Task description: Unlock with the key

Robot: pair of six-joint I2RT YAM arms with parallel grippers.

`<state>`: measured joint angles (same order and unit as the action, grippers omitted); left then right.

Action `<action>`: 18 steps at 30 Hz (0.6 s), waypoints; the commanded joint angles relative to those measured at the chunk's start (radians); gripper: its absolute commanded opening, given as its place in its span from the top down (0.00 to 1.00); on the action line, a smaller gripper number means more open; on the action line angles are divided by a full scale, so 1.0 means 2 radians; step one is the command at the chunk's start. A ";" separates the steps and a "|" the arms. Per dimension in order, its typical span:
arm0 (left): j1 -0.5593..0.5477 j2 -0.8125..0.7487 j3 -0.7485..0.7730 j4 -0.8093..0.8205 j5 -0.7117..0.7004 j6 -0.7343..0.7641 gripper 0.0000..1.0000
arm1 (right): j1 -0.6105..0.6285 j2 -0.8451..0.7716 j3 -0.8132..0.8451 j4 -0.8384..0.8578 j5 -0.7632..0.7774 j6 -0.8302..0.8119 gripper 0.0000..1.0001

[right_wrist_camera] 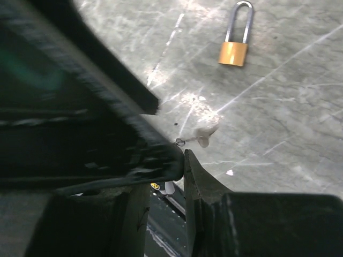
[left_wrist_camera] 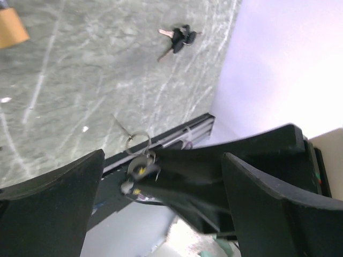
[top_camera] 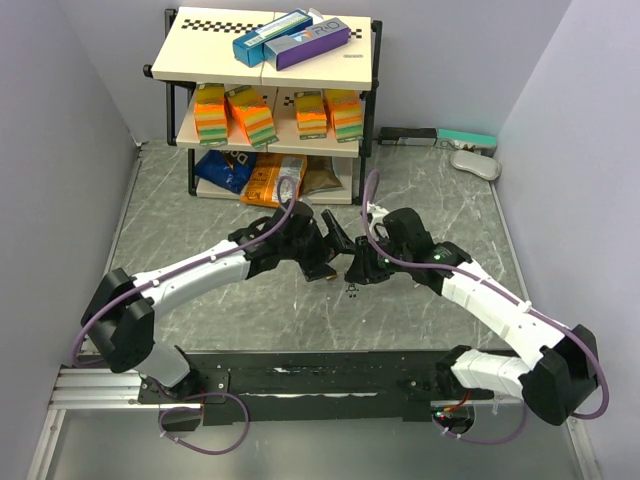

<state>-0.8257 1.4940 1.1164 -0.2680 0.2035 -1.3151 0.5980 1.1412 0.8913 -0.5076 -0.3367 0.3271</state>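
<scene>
Black right tool (top_camera: pixel 353 267) pinching key (left_wrist_camera: pixel 140 171) inside left tool (top_camera: pixel 335 250).

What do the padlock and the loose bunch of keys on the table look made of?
Padlock: brass-looking body, matte gold colour; shackle bright polished metal, probably steel. Keys: pale metal blades with black heads, likely plastic covers; too small to be sure.

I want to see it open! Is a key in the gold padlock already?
No, the padlock lies alone on the table with nothing sticking out of it.
</scene>
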 commanded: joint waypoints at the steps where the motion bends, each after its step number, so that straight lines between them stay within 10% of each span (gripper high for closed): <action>1: 0.000 0.011 -0.004 0.051 0.043 -0.034 0.05 | 0.002 -0.027 0.024 0.007 -0.029 -0.002 0.91; 18: -0.001 0.042 -0.029 0.131 0.097 -0.104 0.10 | 0.002 -0.061 0.019 0.030 -0.029 0.001 0.91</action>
<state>-0.8257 1.5711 1.0599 -0.0814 0.3447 -1.4635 0.5980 1.0462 0.8921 -0.4957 -0.3832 0.3313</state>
